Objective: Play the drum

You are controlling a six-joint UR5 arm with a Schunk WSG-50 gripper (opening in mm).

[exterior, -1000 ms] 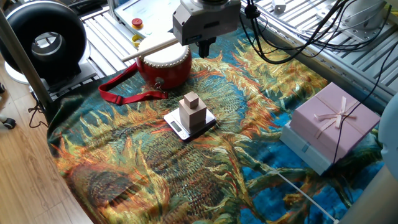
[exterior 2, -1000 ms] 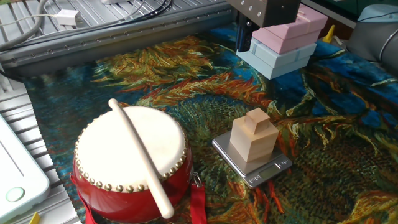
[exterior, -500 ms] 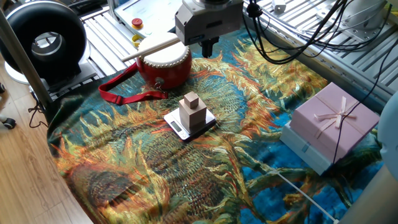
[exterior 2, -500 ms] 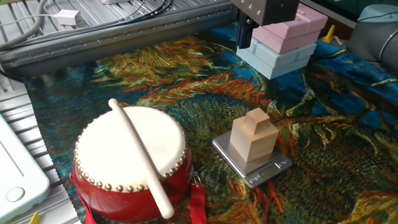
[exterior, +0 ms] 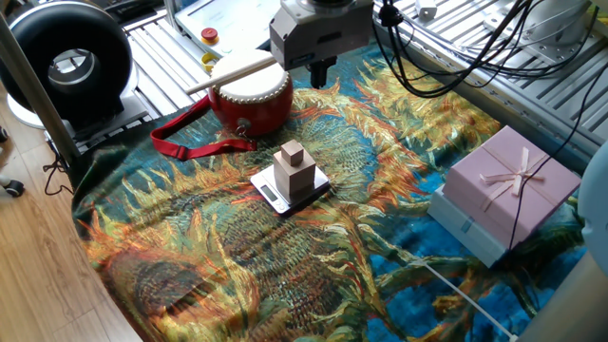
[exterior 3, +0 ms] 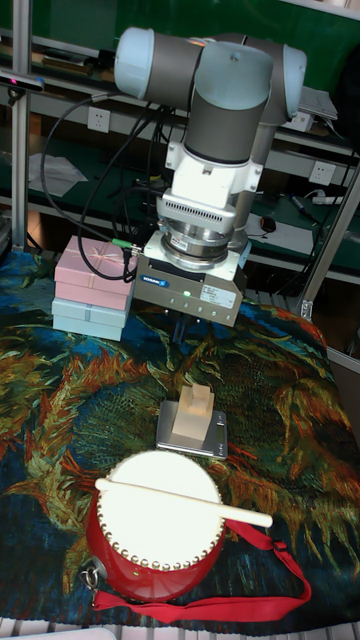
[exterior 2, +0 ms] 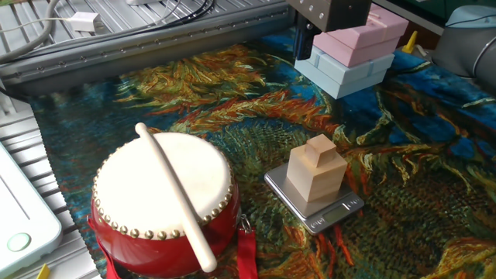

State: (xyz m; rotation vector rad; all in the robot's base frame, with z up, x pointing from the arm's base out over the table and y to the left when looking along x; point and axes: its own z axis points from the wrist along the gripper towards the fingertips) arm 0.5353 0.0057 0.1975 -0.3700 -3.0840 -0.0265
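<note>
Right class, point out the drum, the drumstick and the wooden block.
drum [exterior 2: 163, 186]: the other fixed view, on the cream skin head.
drumstick [exterior 2: 177, 201]: the other fixed view, mid-shaft, lying across the head.
wooden block [exterior 2: 316, 177]: the other fixed view, front face.

Light: I see even, bright indoor light.
Glare: sheen on the drum [exterior 2: 159, 232] body.
Shadows: soft, short.
Focus: I find all views sharp.

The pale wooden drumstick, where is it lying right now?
The pale wooden drumstick lies loose across the cream skin of the red barrel drum, overhanging both rims; the gripper is apart, near the pink gift box.
</note>
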